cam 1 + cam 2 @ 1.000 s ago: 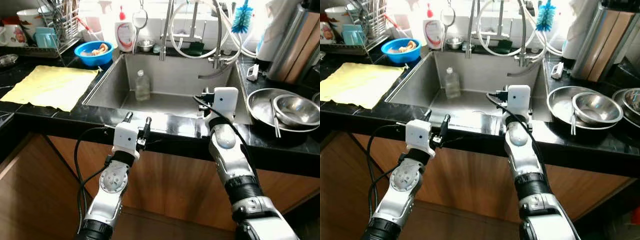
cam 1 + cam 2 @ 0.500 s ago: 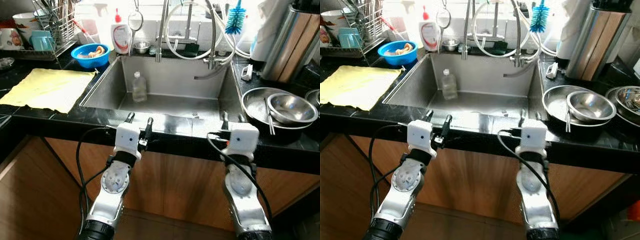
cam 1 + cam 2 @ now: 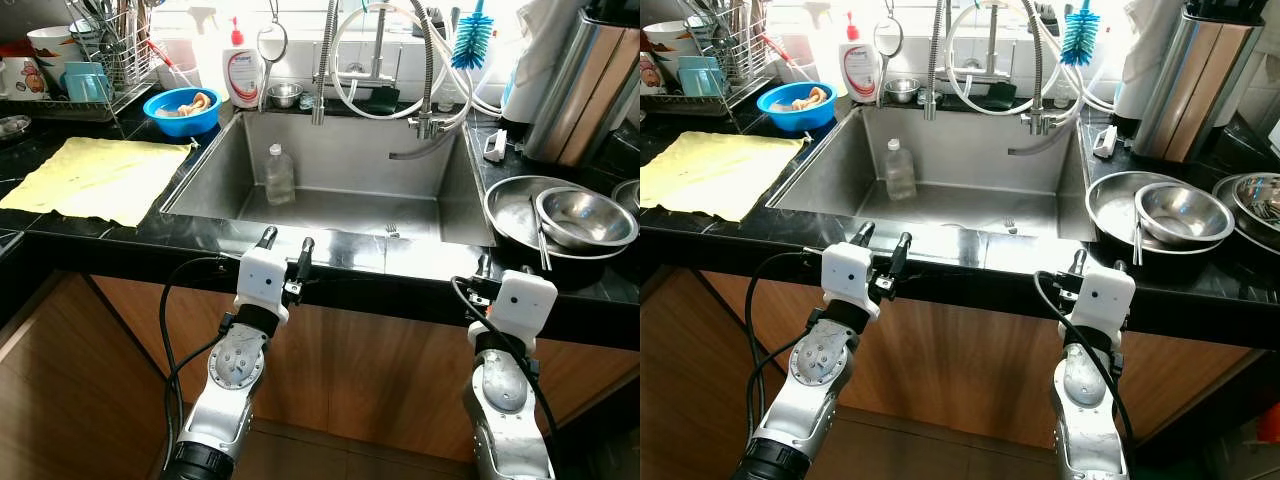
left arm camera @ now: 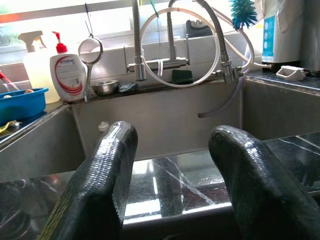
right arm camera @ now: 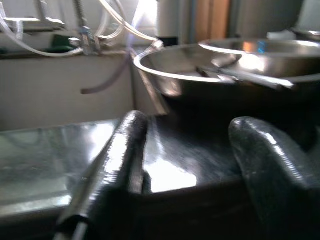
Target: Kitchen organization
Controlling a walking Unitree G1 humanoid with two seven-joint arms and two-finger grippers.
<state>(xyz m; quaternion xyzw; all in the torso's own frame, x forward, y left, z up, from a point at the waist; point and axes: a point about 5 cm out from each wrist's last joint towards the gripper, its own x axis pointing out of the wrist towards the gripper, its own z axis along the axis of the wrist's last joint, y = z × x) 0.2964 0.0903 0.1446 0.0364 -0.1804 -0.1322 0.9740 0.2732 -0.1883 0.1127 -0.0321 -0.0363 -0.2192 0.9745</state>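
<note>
Left eye view showed both the left gripper (image 3: 286, 240) and the right gripper (image 3: 480, 268) spread, empty, at the counter edge (image 3: 120, 232), with the plastic bottle (image 3: 279, 174) standing in the sink (image 3: 340, 212).

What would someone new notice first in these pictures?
Probably the steel sink in the black counter, with a clear plastic bottle standing inside. Both arms hang before the counter edge, left gripper and right gripper open and empty. Steel bowls sit stacked at right, a yellow cloth at left.

Head stereo pair high above the sink (image 3: 340, 190), angled downward; both wrist cameras low at the counter edge (image 4: 200, 185), facing inward.
</note>
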